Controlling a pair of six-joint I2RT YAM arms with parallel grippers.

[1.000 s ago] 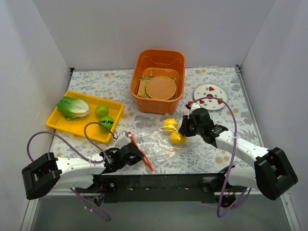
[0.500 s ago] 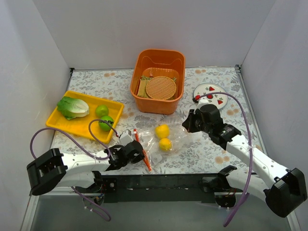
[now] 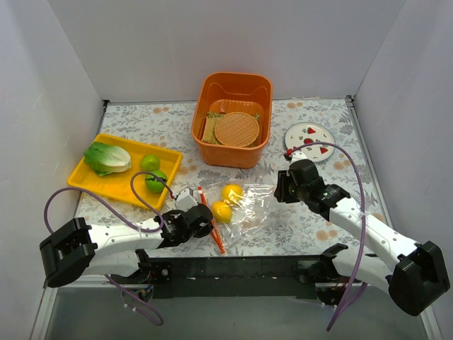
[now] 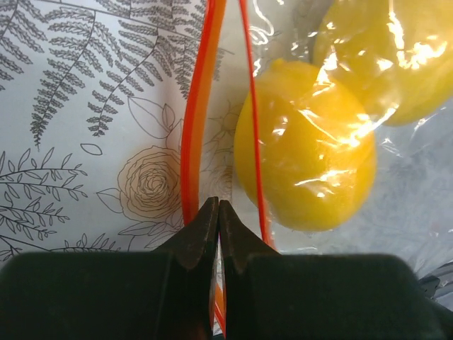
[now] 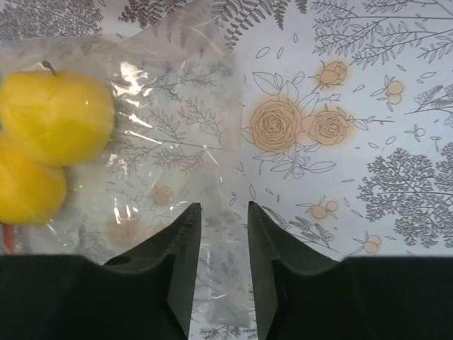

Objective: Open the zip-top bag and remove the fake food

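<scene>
The clear zip-top bag lies flat at the table's near middle, its orange zip strip parted into two lips. Two yellow lemons sit inside, close to the mouth. My left gripper is shut on one lip of the strip, beside the nearer lemon. My right gripper stands open over the bag's far corner, thin plastic lying below its jaws. A cabbage piece and two limes rest on the yellow tray.
An orange tub with woven discs stands at the back centre. A white plate with red marks lies at the back right. White walls close in the left, back and right sides.
The lemons have slid left inside the bag toward its mouth and my left gripper. My right gripper shifted over the bag's far end and its jaws now stand apart.
</scene>
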